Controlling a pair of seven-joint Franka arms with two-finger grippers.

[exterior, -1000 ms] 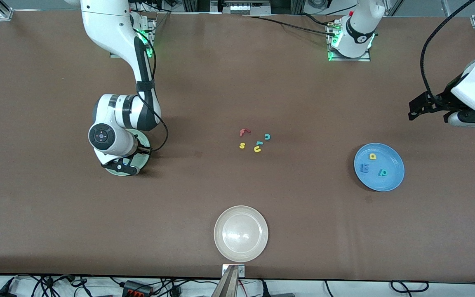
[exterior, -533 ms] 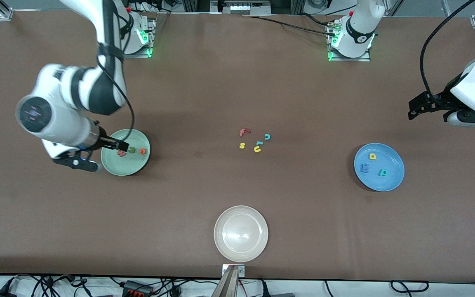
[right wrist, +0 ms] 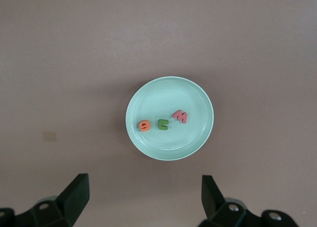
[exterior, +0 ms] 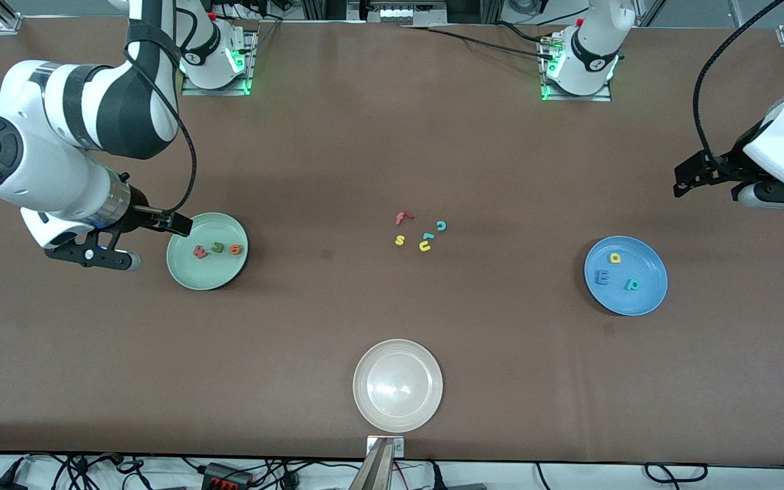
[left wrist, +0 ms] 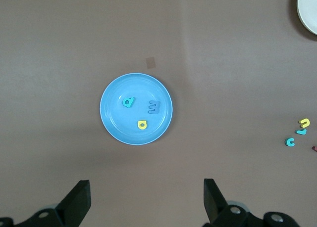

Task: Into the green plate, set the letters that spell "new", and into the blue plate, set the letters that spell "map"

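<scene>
Green plate (exterior: 188, 269) holds orange, green, red letters; both end effectors released.

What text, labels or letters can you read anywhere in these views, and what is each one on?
"w", "n", "e": foam letters, pinkish-red w, dark green n, orange e, in the green plate.
"m", "a", "p": blue m, yellow a, teal p, in the blue plate.
"f", "s", "u", "c": red f, yellow s, yellow u, teal c, loose on the table.
One more teal piece beside the u: not readable.
No printed labels are legible.
</scene>
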